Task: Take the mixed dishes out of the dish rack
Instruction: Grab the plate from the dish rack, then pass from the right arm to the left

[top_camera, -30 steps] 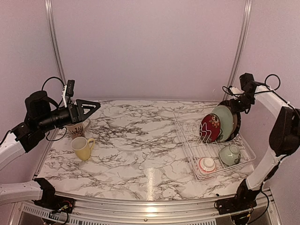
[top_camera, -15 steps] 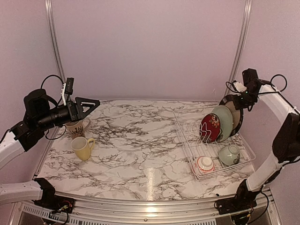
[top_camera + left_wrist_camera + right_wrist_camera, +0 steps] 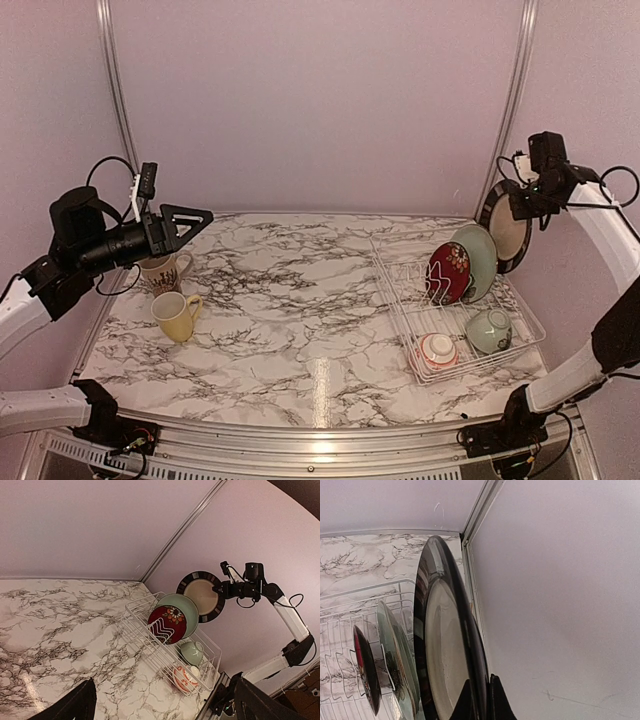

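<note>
My right gripper (image 3: 524, 197) is shut on the rim of the black-rimmed cream plate (image 3: 504, 228), which hangs upright in the air above the far right end of the dish rack (image 3: 396, 292). In the right wrist view the fingers (image 3: 480, 687) pinch the plate (image 3: 440, 645) edge-on. A red patterned plate (image 3: 450, 272) and a pale green plate (image 3: 482, 255) stand in the rack. A green bowl (image 3: 490, 330) and a red-rimmed bowl (image 3: 441, 351) lie in its near part. My left gripper (image 3: 195, 225) hovers open and empty at the far left, above the cream printed mug (image 3: 160, 272) and the yellow mug (image 3: 178, 316).
The right wall (image 3: 590, 120) and a metal corner post (image 3: 510, 110) stand close behind the lifted plate. The marble tabletop (image 3: 300, 320) lies between the mugs and the rack. The left wrist view takes in the rack (image 3: 134, 625) and the right arm (image 3: 280, 610).
My right arm has lifted the black-rimmed plate up and to the right, out of the rack. The left gripper has barely shifted and stays open.
</note>
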### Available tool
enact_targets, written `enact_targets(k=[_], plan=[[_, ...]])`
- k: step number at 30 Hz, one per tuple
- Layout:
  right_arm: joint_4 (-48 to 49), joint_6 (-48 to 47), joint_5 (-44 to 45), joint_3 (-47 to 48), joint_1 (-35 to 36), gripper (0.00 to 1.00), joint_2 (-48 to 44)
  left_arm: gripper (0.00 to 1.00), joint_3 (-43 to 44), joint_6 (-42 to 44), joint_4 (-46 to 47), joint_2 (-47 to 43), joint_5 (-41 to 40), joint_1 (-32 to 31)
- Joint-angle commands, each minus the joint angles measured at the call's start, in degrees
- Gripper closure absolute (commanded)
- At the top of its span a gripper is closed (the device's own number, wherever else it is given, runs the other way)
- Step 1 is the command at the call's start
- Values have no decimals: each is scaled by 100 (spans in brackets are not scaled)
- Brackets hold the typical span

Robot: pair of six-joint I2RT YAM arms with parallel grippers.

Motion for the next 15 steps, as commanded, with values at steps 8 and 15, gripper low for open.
enact_targets(k=[8,15], plan=[[947,329,678,270,102,100,-1244,1,160,-84,-97,185,-143,-17],[1084,754,-268,549,103,100,-1497,1,147,-269,-55,270,-184,-17]])
